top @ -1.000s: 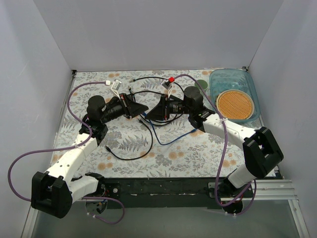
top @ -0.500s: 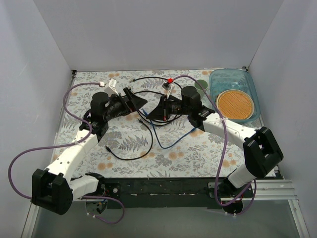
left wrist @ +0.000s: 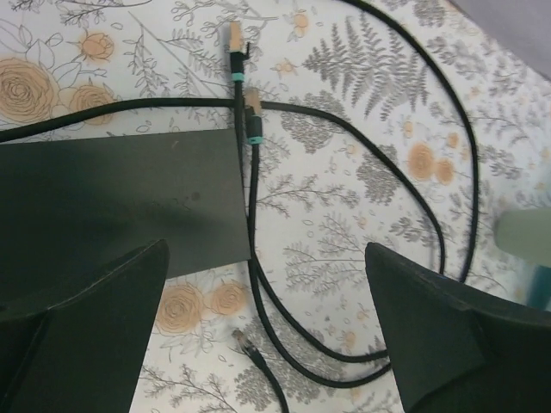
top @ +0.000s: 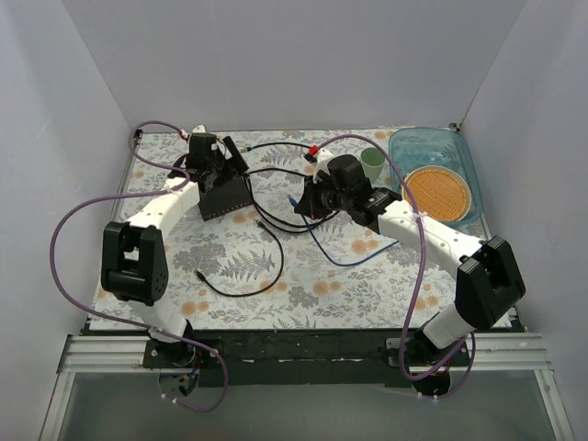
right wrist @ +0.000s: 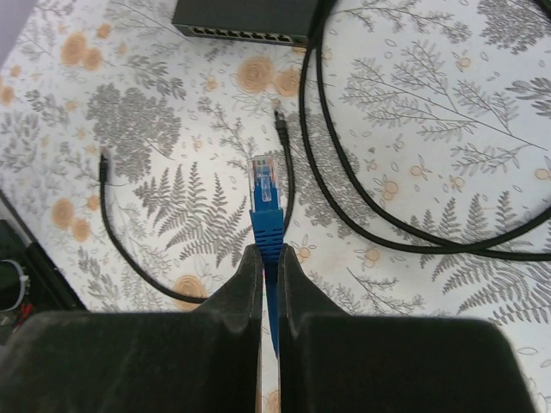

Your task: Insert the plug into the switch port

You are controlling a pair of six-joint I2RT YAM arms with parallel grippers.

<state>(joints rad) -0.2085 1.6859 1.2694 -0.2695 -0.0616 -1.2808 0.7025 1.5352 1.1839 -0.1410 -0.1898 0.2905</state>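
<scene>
The switch [top: 225, 196] is a flat dark grey box lying on the floral cloth at the back left. Its row of ports [right wrist: 245, 36] faces my right gripper in the right wrist view. My left gripper [top: 228, 167] hangs open well above the box's far end, holding nothing. In the left wrist view its fingers [left wrist: 95, 335] straddle the corner of the switch [left wrist: 120, 198]. My right gripper [right wrist: 269, 251] is shut on the blue cable just behind the plug [right wrist: 266, 194]. The plug's clear tip points at the ports from a distance. From above, the right gripper [top: 308, 204] is right of the switch.
Loose black cables [top: 262, 266] loop over the cloth between the arms, one ending in a black plug [left wrist: 243, 338]. A green cup [top: 372, 163] and a blue tray [top: 432, 152] holding an orange disc [top: 437, 193] stand at the back right.
The left arm has swung to the back left and its gripper has opened, leaving the switch flat on the cloth. The right gripper has closed tight on the blue cable.
</scene>
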